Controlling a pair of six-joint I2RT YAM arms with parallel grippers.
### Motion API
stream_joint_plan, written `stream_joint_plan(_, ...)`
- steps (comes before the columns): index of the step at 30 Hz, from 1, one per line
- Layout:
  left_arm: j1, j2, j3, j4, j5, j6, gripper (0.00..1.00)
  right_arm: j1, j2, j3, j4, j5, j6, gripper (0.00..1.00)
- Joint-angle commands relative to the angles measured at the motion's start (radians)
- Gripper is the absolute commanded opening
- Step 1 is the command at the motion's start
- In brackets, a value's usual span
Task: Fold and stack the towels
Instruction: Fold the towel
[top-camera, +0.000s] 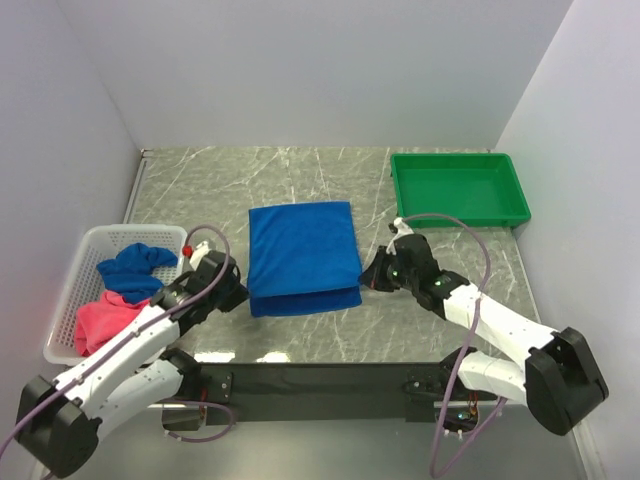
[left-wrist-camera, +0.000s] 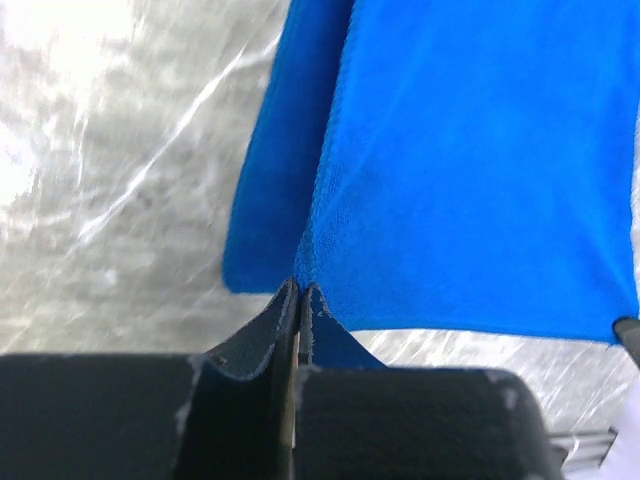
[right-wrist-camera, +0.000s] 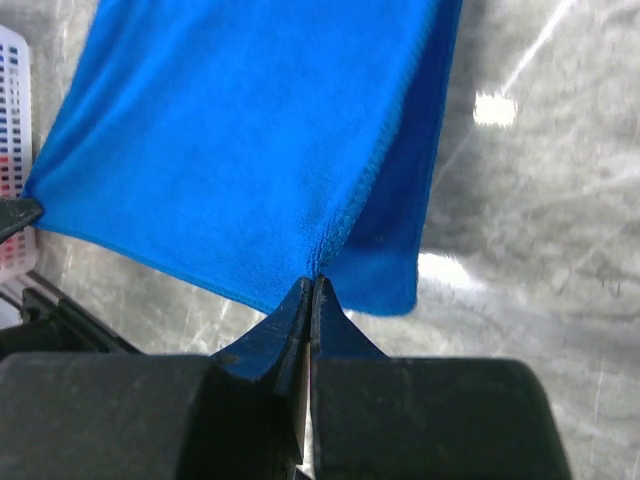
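L gripper (left-wrist-camera: 299, 292) at 8 o'clock & R gripper (right-wrist-camera: 312, 285) at 4 pinch near corners of the blue towel (top-camera: 303, 250), prob. for an even fold.

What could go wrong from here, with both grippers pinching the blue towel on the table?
1. The left gripper and right gripper each pinch only a thin edge of the blue towel near a corner, so it may slip free.
2. The lower layer lies loose and may drag along, spoiling the fold.

place: likely lab test cell | cues: white enclosure walls (top-camera: 300, 70), marble-look table (top-camera: 200, 190)
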Motion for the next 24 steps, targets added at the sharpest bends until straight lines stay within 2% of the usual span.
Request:
stream_joint_plan(1,-0.003,-0.045,-0.084,-0.01,0.06,-0.019,0.01,-0.002,-0.028,-0.059,-0.016,-0.016,0.03,0.0)
stream_joint_plan(4,-0.003,-0.013,-0.193,0.089,0.106,-0.035,0.01,-0.003,0.019,-0.101,0.016,-0.038,0.043,0.0)
stream_joint_plan(7,-0.003,0.053,-0.21,0.14,0.125,-0.029,0.01,-0.003,0.067,-0.119,0.03,-0.041,0.047,0.0)
stream_joint_plan(13,-0.003,0.112,-0.212,0.13,0.108,-0.012,0.01,-0.003,0.124,-0.125,0.018,-0.024,0.04,0.0)
stream_joint_plan(19,-0.005,0.063,-0.233,0.104,0.128,-0.043,0.03,0.0,0.138,-0.138,0.004,-0.038,0.026,0.02)
stream_joint_plan(22,-0.014,0.011,-0.227,0.048,0.119,-0.067,0.06,0.001,0.119,-0.135,-0.017,-0.043,0.01,0.1)
stream_joint_plan(23,-0.018,-0.015,-0.229,0.041,0.139,-0.076,0.11,0.005,0.11,-0.132,-0.028,-0.043,0.0,0.22)
stream_joint_plan(24,-0.022,-0.026,-0.227,0.031,0.142,-0.085,0.15,0.005,0.092,-0.127,-0.042,-0.041,-0.006,0.27)
